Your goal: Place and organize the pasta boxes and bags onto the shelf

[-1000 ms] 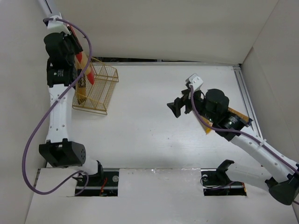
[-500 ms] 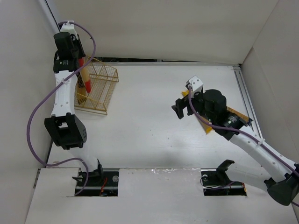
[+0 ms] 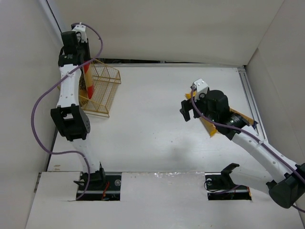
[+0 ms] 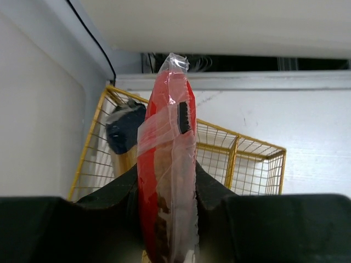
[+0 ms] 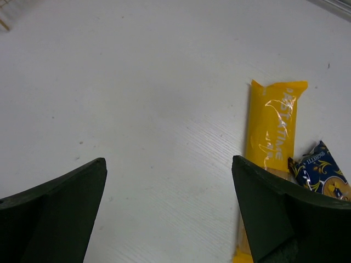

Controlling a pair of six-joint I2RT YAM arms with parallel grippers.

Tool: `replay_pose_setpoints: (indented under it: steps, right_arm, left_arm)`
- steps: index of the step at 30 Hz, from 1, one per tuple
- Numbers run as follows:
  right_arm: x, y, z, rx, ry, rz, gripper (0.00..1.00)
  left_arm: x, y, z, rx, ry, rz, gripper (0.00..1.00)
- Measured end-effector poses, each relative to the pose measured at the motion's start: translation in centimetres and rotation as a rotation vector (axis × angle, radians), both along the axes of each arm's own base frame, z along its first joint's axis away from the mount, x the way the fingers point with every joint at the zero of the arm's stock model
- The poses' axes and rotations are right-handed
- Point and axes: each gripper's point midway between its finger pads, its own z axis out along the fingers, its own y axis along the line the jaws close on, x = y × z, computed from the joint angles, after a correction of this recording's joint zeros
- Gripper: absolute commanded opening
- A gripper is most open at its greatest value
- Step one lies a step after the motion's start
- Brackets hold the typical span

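Lower now than before, my left pincer [image 4: 167, 186] clamps the red pack [image 4: 164, 137], long axis pointing down at the basket [image 4: 258, 145]. My right pincer [image 5: 169, 164] gapes empty, with the yellow pack [image 5: 274, 131] just to its right.

White table [image 3: 152, 112] — pale walls [image 3: 167, 28] around, metal rail [image 3: 248, 93] at right.

The wire basket [image 4: 236, 159] stands close beside the left wall [image 4: 38, 109], leaving little room on that side. A dark-ended pack [image 4: 125, 129] fills its left-hand cell, and the red pack [image 4: 167, 126], clamped in the left gripper [image 4: 167, 186], hangs over the opening. The right-hand cells are open from above. A wide stretch of table [image 5: 137, 82] lies free beside the yellow pack [image 5: 271, 137] and the blue-ended pack [image 5: 321, 172].
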Motion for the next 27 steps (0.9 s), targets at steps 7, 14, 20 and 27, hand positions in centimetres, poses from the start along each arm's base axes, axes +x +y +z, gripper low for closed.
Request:
replay_pose_setpoints:
  steps: [7,14,20,27]
  right_arm:
    - [0.4,-0.8,-1.2,-0.013,0.043,-0.034,1.00]
    - [0.9,-0.9,-2.0,-0.017,0.070,-0.045,1.00]
    - [1.7,-1.4,-3.5,-0.044,0.109,-0.073,1.00]
    - [5.8,-4.3,-4.4,-0.141,0.154,-0.172,1.00]
  left_arm:
    - [1.4,-0.6,-5.7,0.026,0.128,-0.030,0.00]
    - [1.3,-0.2,-5.0,0.066,0.129,-0.010,1.00]
    - [1.5,0.0,-4.1,0.063,0.104,0.014,1.00]
    - [0.8,-2.6,-1.5,-0.045,0.037,-0.070,1.00]
